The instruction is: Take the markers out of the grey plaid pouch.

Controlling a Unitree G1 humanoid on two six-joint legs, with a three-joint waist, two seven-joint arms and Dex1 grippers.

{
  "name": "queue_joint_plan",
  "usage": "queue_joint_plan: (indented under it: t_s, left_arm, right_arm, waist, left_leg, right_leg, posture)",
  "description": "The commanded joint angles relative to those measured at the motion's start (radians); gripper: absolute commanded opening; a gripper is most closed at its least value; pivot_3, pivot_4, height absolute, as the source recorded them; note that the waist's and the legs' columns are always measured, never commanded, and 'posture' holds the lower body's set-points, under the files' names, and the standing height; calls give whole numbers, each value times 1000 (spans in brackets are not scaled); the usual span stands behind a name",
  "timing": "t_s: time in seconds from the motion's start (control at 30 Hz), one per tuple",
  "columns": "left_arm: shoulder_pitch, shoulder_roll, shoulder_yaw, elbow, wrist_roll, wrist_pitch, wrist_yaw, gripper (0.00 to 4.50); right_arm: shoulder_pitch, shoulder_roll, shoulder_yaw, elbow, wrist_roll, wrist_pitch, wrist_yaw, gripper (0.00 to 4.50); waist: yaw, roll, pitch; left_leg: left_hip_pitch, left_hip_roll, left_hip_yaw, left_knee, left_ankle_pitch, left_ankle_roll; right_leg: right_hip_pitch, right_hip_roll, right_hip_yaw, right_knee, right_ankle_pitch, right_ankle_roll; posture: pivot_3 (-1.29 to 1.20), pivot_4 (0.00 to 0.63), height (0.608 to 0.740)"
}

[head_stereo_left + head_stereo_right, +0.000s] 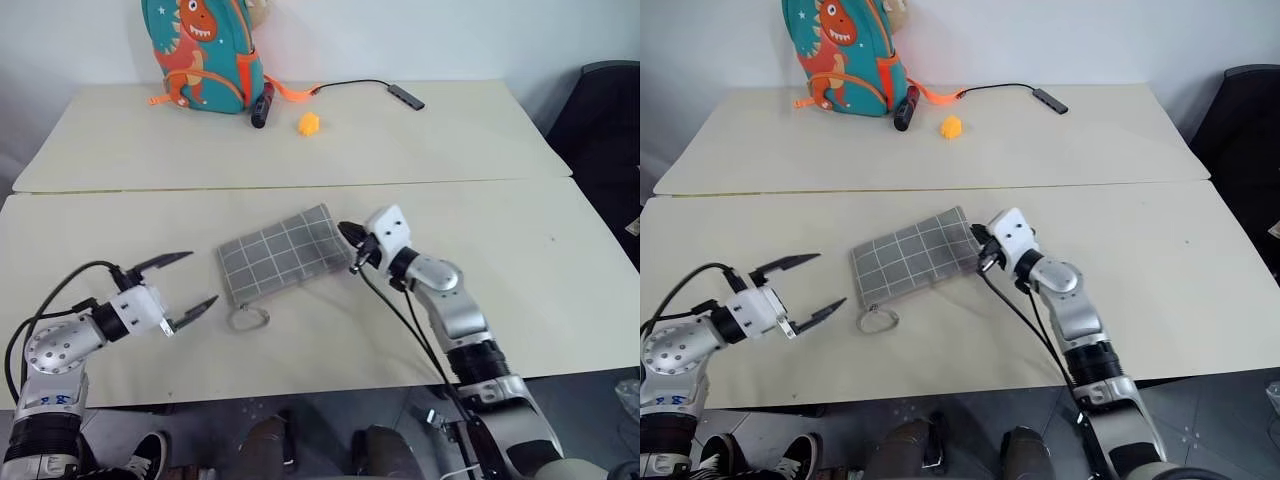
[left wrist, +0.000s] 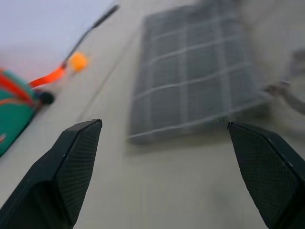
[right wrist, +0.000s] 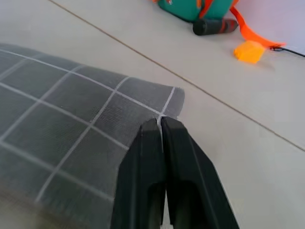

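Observation:
The grey plaid pouch (image 1: 280, 255) lies flat on the near table, its clear ring pull (image 1: 248, 318) at the near left corner. The markers are hidden. My right gripper (image 1: 347, 240) reaches level to the pouch's right end. In the right wrist view its jaws are shut (image 3: 161, 121) on nothing at the pouch's edge, with a white grid line running in between the fingertips. My left gripper (image 1: 203, 278) hovers wide open just left of the pouch, clear of it. In the left wrist view the pouch (image 2: 195, 71) lies ahead between the spread fingers (image 2: 71, 162).
On the far table stand a teal dinosaur backpack (image 1: 200, 50), a dark stubby cylinder (image 1: 262, 105), a small orange object (image 1: 309, 123) and a black cable with an adapter (image 1: 405, 95). A seam (image 1: 300, 186) divides the two tables.

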Motion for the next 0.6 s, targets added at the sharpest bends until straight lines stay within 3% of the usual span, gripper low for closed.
queue_joint_plan:
  t_s: [0.03,0.27,0.6]
  left_arm:
    - [-40,40,-14,85,85,-136,47,4500]
    - [-139,35,-84,236,264,-295,184,4500]
    - [-290,39,-214,402,549,-310,464,4500]
  right_arm:
    - [-16,-1,28,46,-61,-54,-38,79]
    - [-3,-6,44,79,-87,-63,-25,79]
    - [10,-6,32,42,-69,-42,4,79]
  waist:
    - [1,0,0]
    - [2,0,0]
    - [5,0,0]
  left_leg:
    - [0,0,0,0,0,0]
    - [1,0,0,0,0,0]
    - [8,-1,0,0,0,0]
  right_leg:
    - [0,0,0,0,0,0]
    - [0,0,0,2,0,0]
    - [3,-2,0,11,0,0]
  posture:
    - [0,150,740]
    - [0,150,740]
    - [0,150,740]
